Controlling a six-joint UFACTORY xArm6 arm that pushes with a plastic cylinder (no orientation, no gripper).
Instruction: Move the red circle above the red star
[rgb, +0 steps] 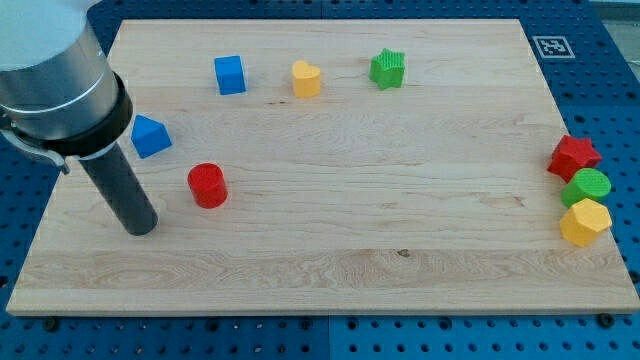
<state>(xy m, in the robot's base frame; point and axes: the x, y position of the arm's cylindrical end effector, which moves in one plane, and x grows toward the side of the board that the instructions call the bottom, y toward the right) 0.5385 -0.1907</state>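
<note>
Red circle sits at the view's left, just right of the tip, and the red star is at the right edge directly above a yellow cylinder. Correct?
One error. In the camera view the block directly below the red star is the green cylinder; the yellow block lies below that. The red circle does sit at the view's left, just right of my tip.

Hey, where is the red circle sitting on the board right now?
The red circle sits at the view's left, below and right of a blue block, just right of my tip, far from the red star at the right edge.
</note>
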